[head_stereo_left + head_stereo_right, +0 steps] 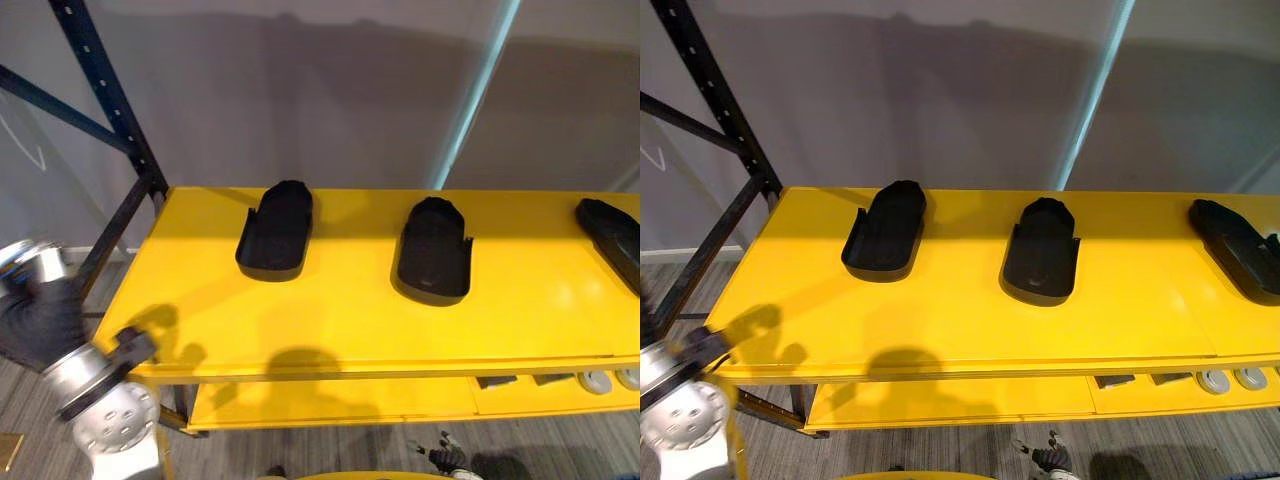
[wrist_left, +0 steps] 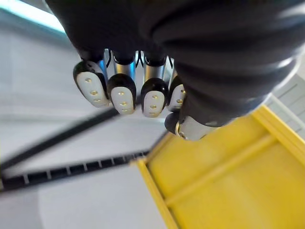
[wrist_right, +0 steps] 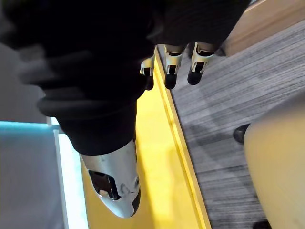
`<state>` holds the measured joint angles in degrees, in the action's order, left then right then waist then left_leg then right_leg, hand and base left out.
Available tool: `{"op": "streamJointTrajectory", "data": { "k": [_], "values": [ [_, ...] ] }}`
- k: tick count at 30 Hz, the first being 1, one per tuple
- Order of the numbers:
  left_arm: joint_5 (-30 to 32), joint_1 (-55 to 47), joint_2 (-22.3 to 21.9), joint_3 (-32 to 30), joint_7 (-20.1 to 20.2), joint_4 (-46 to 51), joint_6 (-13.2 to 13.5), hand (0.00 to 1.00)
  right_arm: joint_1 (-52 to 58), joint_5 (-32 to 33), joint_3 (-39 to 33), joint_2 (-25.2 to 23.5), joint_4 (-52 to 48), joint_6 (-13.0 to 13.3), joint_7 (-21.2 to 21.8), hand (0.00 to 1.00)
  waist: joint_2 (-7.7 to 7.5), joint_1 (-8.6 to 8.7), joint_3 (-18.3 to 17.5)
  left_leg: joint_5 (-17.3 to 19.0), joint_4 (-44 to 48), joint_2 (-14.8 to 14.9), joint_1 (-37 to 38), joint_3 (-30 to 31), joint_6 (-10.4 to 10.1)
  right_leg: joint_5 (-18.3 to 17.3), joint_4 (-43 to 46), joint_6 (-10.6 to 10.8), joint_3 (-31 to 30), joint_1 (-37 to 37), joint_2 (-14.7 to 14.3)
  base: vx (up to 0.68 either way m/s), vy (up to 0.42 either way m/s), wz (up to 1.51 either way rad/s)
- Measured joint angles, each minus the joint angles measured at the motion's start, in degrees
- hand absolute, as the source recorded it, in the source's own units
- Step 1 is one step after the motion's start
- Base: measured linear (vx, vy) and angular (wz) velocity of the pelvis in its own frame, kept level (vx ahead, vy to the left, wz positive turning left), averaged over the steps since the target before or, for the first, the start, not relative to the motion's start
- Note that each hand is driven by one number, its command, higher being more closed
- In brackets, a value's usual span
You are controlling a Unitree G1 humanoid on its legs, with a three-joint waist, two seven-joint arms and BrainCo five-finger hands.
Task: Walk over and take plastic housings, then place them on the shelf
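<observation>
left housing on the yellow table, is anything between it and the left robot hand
Nothing visible. The left robot hand hangs empty by the yellow table's front left corner, and only bare yellow top lies between it and the left housing.

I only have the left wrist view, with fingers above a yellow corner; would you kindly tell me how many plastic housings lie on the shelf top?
Observer: Three black ones lie apart on the yellow top: the left housing, the middle housing, and the right housing, which is cut off by the view's edge.
Operator: Thank you. Is the right hand carrying any?
Observer: No. The right hand is empty, with relaxed fingers, beside a yellow edge above the grey floor.
Operator: Is there anything below the top?
Observer: Yes, a lower yellow level carries small grey rings at its right end.
</observation>
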<state>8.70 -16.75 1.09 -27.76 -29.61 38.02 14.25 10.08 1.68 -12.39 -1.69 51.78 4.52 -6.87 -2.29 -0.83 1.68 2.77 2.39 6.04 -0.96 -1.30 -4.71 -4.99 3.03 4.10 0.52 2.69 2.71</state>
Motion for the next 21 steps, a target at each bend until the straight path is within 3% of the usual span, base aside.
{"op": "streamJointTrajectory", "data": {
  "k": [2, 5, 6, 11, 12, 14, 21],
  "values": [
    [-2.05, -3.05, -1.2, -3.88, -1.55, -1.83, -0.28, 1.0, 0.17, 0.0, 0.28, -0.14, -1.05, -0.18, -0.64, 0.0, -0.25, -0.32, -0.11, 0.63, 1.79, 0.03, -1.08, 0.43, -0.07, 0.03, 0.0, -0.04, 0.77, -0.03, 0.1, 0.01, 0.001, 0.14],
    [-4.08, -8.13, -3.07, -6.3, -1.35, -9.93, -3.44, 1.0, 0.35, -0.2, 1.71, -0.15, -3.32, -0.43, -0.66, 0.0, -0.41, -0.88, -0.3, 3.14, 5.96, 0.23, -3.19, 0.74, 0.35, -0.01, 0.03, 0.01, 1.24, 0.11, 0.28, 0.0, 0.014, 0.01],
    [-3.94, -8.78, -3.63, -5.87, 0.2, -16.68, -5.41, 1.0, 0.39, -0.33, 2.39, 0.07, -3.8, -0.47, -0.65, 0.0, -0.38, -1.72, -0.37, 4.58, 8.25, 0.23, -4.06, 0.63, 0.62, -0.02, 0.09, 0.02, 1.15, 0.21, 0.24, 0.0, 0.037, -0.04],
    [-4.74, -9.13, -6.69, -4.57, 5.65, -43.5, -10.02, 1.0, 0.41, -1.26, 4.29, 0.02, -3.87, -1.02, -0.51, 0.0, -0.65, -1.69, -0.89, 7.63, 13.36, 0.2, -5.39, 0.34, 0.96, -0.71, 1.07, 0.05, 1.17, 0.58, 0.62, 0.02, 0.049, -0.04],
    [-5.17, -9.07, -6.58, -3.87, 6.38, -46.69, -10.38, 0.0, 0.51, -1.27, 4.26, 0.05, -3.87, -1.05, -0.51, 0.0, -0.8, -1.69, -0.98, 7.85, 13.8, 0.17, -5.39, 0.33, 0.95, -0.87, 1.24, 0.11, 1.19, 0.73, 0.68, 0.04, 0.06, -0.02],
    [-5.93, -8.24, -6.45, -0.14, 8.86, -56.36, -11.32, 0.0, 1.14, -1.26, 4.18, 0.03, -3.91, -1.11, -0.56, 0.0, -1.13, -1.69, -1.2, 8.19, 14.32, -0.44, -5.16, 0.29, 1.32, -1.52, 2.05, 0.55, 1.39, 0.87, 1.4, 0.03, 0.046, 0.04],
    [-5.6, -3.82, -5.07, 3.59, 12.12, -68.51, -10.99, 0.0, 1.58, -1.15, 3.92, 0.0, -3.87, -1.1, -0.68, 0.0, 0.02, -1.55, -1.15, 8.45, 14.41, -1.42, -5.26, 0.09, 1.73, -2.53, 3.21, 0.96, 1.37, -0.19, 2.35, 0.0, 0.018, 0.0]
  ]
}}
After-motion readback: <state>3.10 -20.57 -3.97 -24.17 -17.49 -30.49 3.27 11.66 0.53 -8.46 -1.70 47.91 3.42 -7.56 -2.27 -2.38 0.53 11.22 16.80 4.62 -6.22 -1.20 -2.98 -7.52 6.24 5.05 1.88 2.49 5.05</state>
